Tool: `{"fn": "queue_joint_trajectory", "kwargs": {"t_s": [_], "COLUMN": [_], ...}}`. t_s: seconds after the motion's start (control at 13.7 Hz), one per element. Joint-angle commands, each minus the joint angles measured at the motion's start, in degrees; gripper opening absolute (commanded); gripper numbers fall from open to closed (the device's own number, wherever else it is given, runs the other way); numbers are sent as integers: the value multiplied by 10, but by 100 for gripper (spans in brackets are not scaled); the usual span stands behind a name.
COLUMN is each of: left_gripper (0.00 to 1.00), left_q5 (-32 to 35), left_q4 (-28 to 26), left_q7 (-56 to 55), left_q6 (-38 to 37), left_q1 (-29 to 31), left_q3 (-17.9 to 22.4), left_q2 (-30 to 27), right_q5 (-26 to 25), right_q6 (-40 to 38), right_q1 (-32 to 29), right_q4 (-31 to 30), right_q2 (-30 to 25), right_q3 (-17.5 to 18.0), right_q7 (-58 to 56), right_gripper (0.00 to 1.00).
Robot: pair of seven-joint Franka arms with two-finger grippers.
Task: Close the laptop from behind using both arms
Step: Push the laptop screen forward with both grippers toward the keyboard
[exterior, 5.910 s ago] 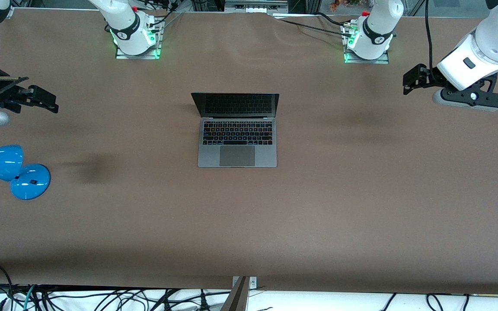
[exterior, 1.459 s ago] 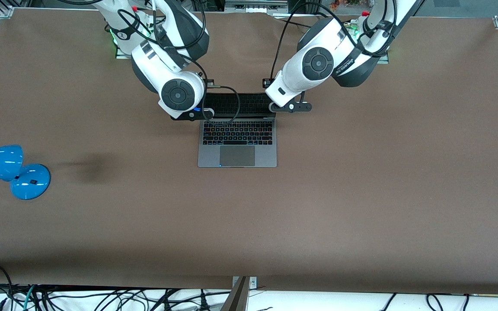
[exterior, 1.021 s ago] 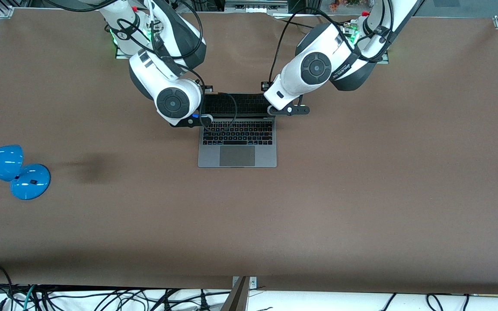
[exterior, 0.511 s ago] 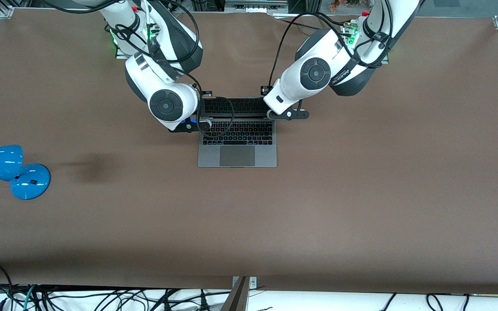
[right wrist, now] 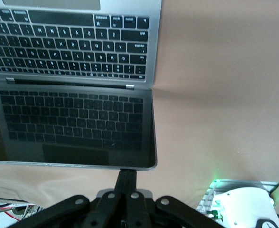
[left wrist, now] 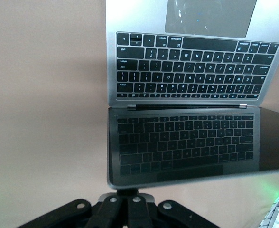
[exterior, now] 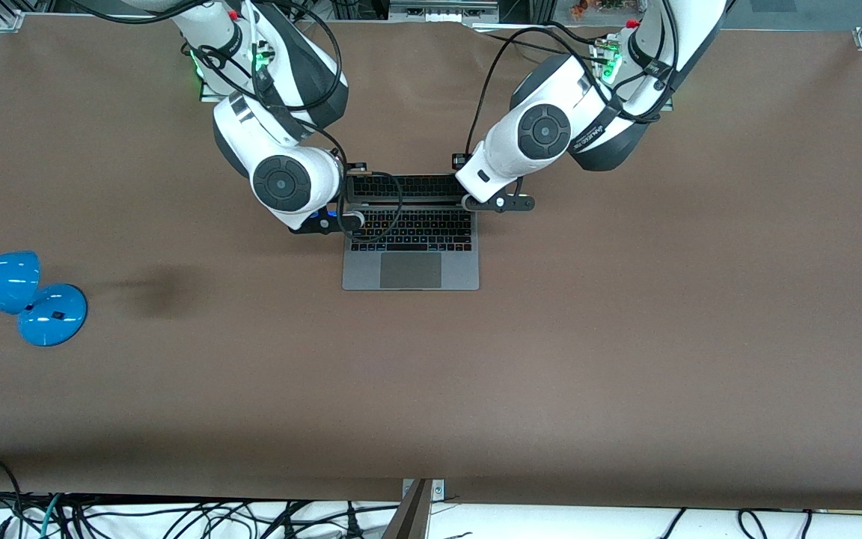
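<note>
In the front view the laptop (exterior: pixel 410 232) sat a little above the frame's centre on the brown, matte table (exterior: pixel 625 337), its lid tipped partway toward the keyboard. Both white arms curved down from the top of the frame and their bulky wrists hid the fingertips.

The wrist views supplied what that view lacked. In the left wrist view the left gripper (left wrist: pixel 126 191), fingers pressed together into one narrow black tip, touched the top edge of the lid near one corner at the bottom of the frame. In the right wrist view the right gripper (right wrist: pixel 127 175), likewise pinched shut, met the lid edge by the other corner. Both showed the glossy dark screen mirroring the black keys, the slim grey metal deck and the smooth trackpad.

Only the front view showed the shiny blue lamp (exterior: pixel 16 296) with its rounded base, at the left edge, well apart from the laptop.
</note>
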Motion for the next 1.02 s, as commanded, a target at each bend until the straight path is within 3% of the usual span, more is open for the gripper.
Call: {"fn": "queue_joint_trajectory", "kwargs": {"t_s": [0.0,0.95], "left_gripper": [0,0], "left_q5": [17,78], "left_q4": [14,81], "left_q7": [-8,-22], "left_q6": [1,0], "left_q1": [-4,-3], "left_q3": [2,16], "left_q2": [12,76], "right_q5": [2,-1], "right_q6": [26,92], "right_q1": [-1,-2], "right_q4": [-4,-4], "right_q2": [5,19], "right_q3": [-7,-12], "right_q7": [-31,-38], "right_gripper": [1,1]}}
